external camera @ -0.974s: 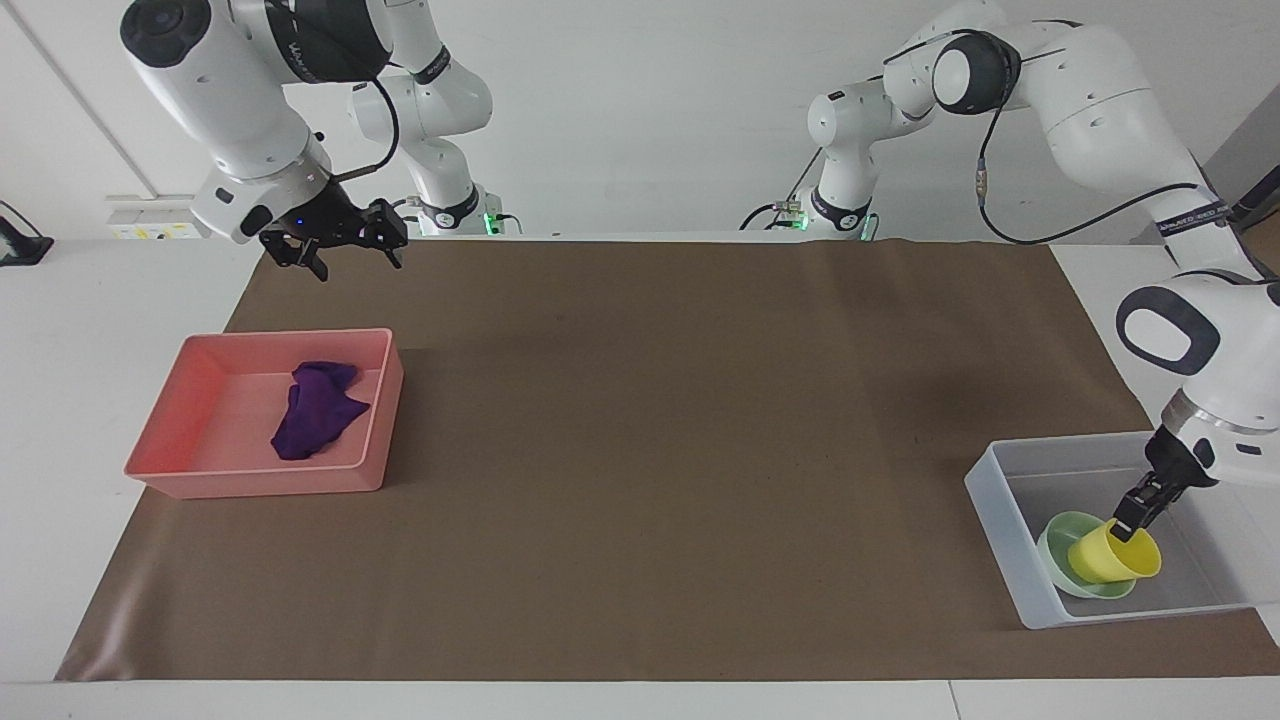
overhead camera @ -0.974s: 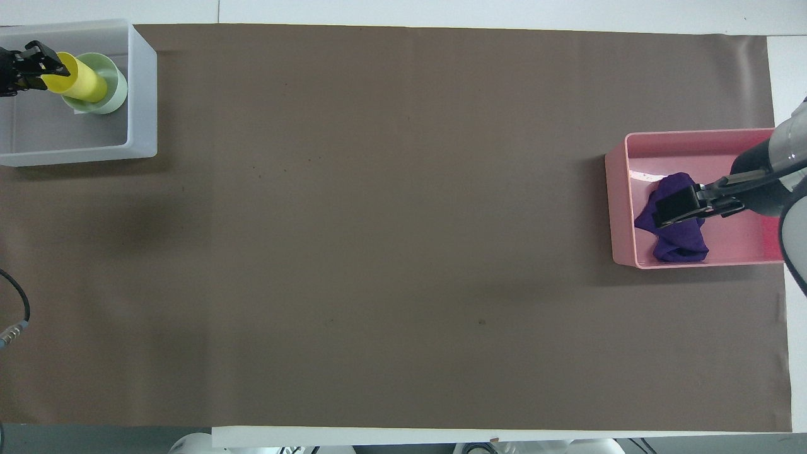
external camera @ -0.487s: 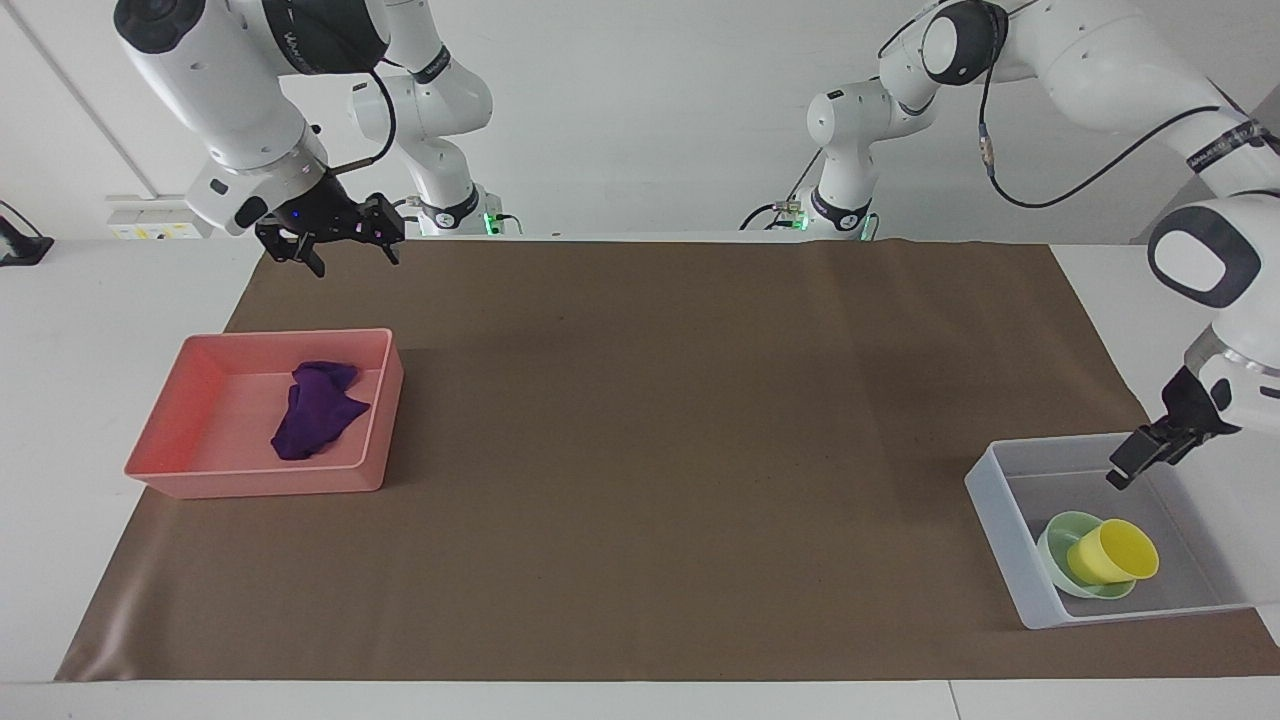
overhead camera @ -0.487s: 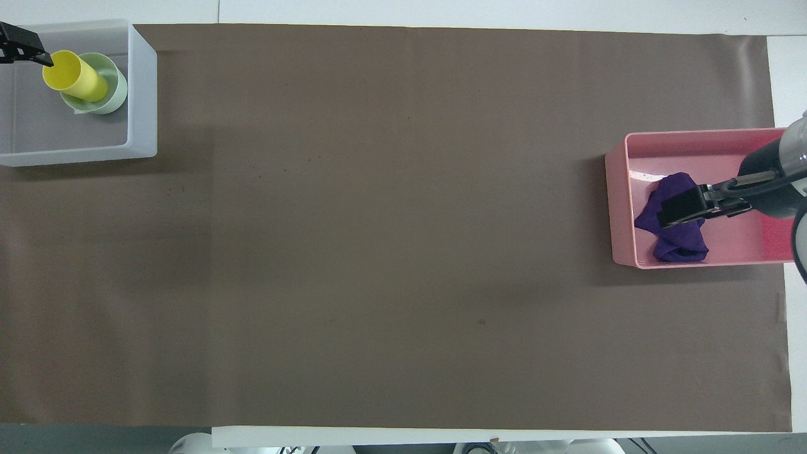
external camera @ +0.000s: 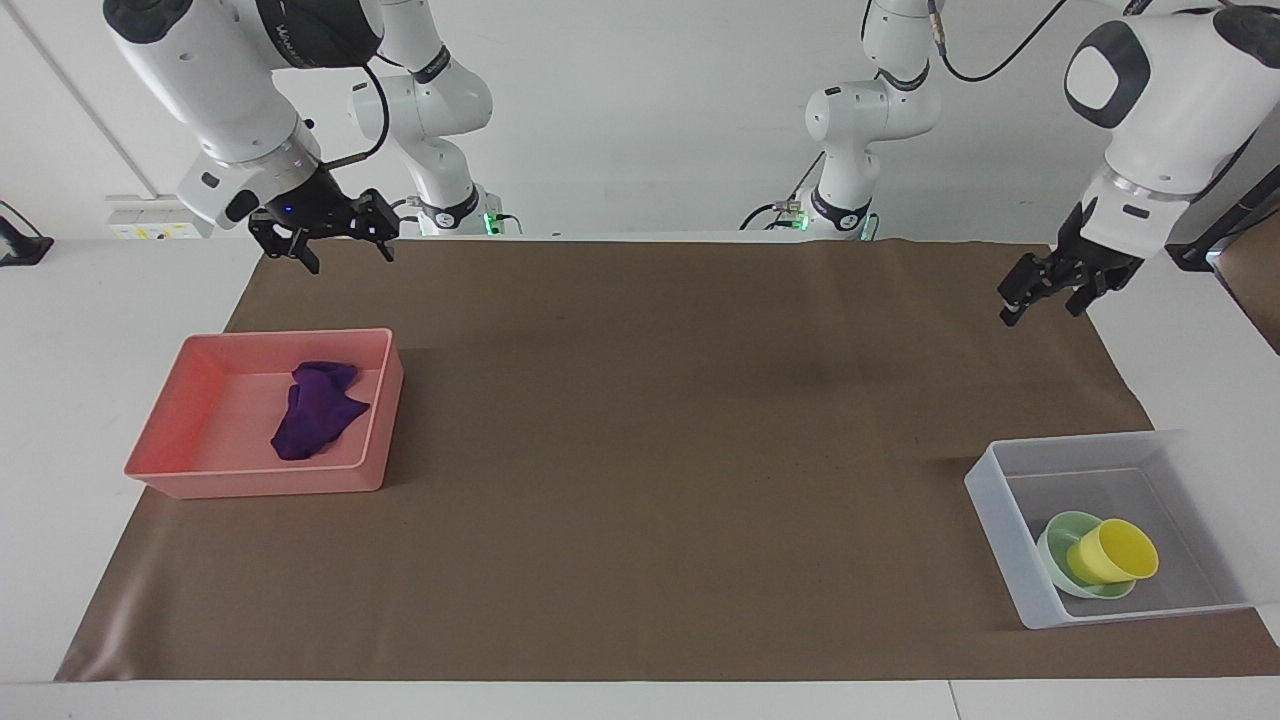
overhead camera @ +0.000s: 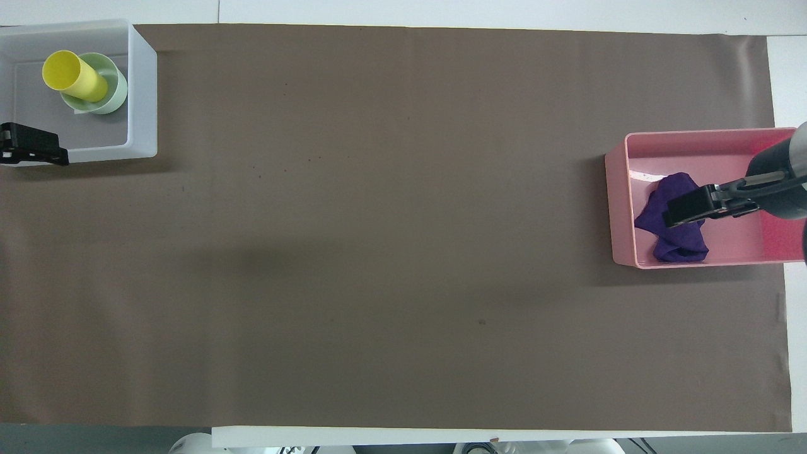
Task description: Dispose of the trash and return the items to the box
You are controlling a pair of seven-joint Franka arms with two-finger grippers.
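The trash, a purple cloth (external camera: 315,412) (overhead camera: 679,244), lies crumpled in the pink tray (external camera: 258,482) (overhead camera: 615,208) at the right arm's end. The box (external camera: 1000,535) (overhead camera: 142,94) stands at the left arm's end. Inside it the yellow cup (external camera: 1112,552) (overhead camera: 73,77) leans tilted in the mint-green bowl (external camera: 1058,532) (overhead camera: 117,87). My left gripper (external camera: 1042,302) (overhead camera: 33,145) hangs open and empty, high in the air over the mat, well clear of the box. My right gripper (external camera: 350,260) (overhead camera: 688,210) is open and empty, high above the pink tray.
A brown mat (external camera: 640,450) covers the table between tray and box, with white tabletop (external camera: 80,330) around it. Both arm bases stand at the robots' edge of the mat.
The left gripper opened off the yellow cup, rose out of the box and pulled back toward the robots. The cup stayed leaning in the bowl. The right gripper drifted slightly upward.
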